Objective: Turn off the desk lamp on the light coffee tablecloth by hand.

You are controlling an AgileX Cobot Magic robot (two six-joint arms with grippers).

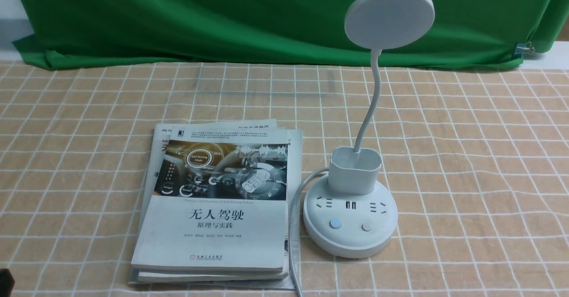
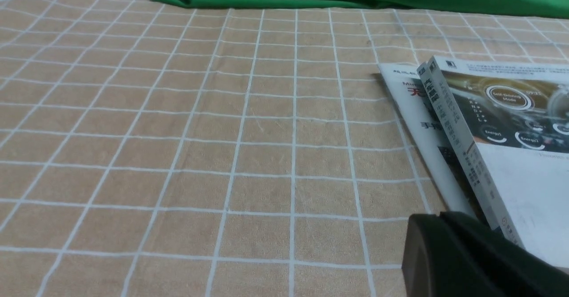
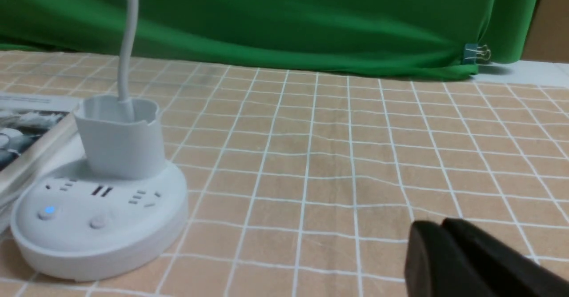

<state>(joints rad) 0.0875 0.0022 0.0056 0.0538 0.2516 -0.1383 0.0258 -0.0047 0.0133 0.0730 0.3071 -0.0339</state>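
While the desk lamp [image 1: 351, 208] stands upright right of centre on the light coffee tablecloth [image 1: 466, 154], its smooth white disc head tilts on a thin curved gooseneck above an oval pen cup and a round base — two buttons, one glowing blue. Just to its left lies a stack of books [image 1: 218, 203], at least two glossy paperbacks, with the lamp's white cord [image 1: 293, 217] running between. The woven tan cloth carries a white grid; a rumpled green backdrop [image 1: 222, 17] hangs behind. Left gripper [image 2: 444, 214] and right gripper [image 3: 444, 223] — both matte black, fingers pressed together, grasping nothing.
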